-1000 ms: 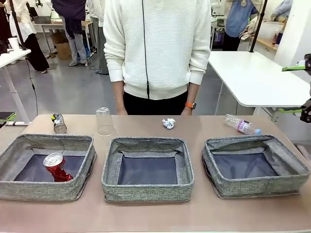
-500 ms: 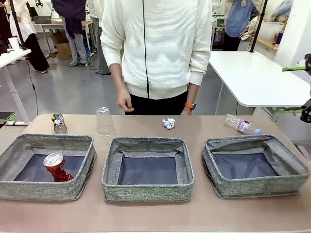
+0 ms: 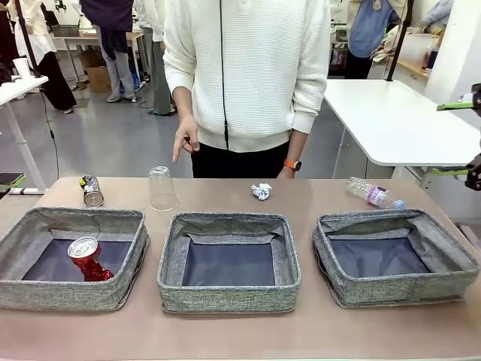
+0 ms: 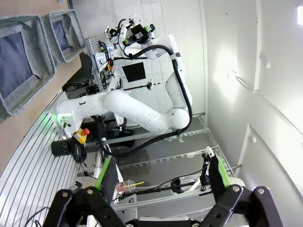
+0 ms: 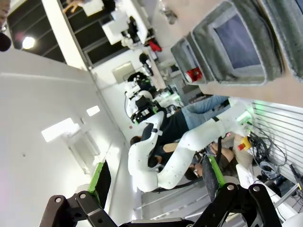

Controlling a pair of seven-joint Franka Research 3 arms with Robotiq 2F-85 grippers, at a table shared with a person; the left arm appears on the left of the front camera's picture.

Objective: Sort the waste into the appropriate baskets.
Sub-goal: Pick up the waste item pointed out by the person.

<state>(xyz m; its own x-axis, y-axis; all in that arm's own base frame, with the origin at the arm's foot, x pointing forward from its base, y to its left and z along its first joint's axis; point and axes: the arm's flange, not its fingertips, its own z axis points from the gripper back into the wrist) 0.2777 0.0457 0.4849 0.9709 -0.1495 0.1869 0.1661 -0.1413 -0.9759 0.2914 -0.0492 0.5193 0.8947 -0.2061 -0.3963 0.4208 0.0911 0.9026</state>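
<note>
Three grey woven baskets stand in a row: left [image 3: 45, 218], middle [image 3: 225, 222], right [image 3: 391, 219]. A crushed red can [image 3: 89, 258] lies in the left basket. Behind the baskets, on the table, are a silver-dark can [image 3: 92, 192], an upturned clear cup [image 3: 162, 189], a crumpled paper ball [image 3: 261, 191] and a clear bottle [image 3: 374, 193]. My right gripper [image 3: 455, 138] hangs open at the right edge, off the table. In the wrist views my left gripper [image 4: 161, 175] and right gripper [image 5: 155, 182] are open, holding nothing.
A person in a white sweater stands at the far side; one hand [image 3: 184, 143] points down above the cup. The left wrist view has two baskets [image 4: 21, 52] at its top left. A white table [image 3: 391, 120] stands at the back right.
The person's hand came up from the table edge and now points downward with a finger. Both arms and all the waste have stayed still.
</note>
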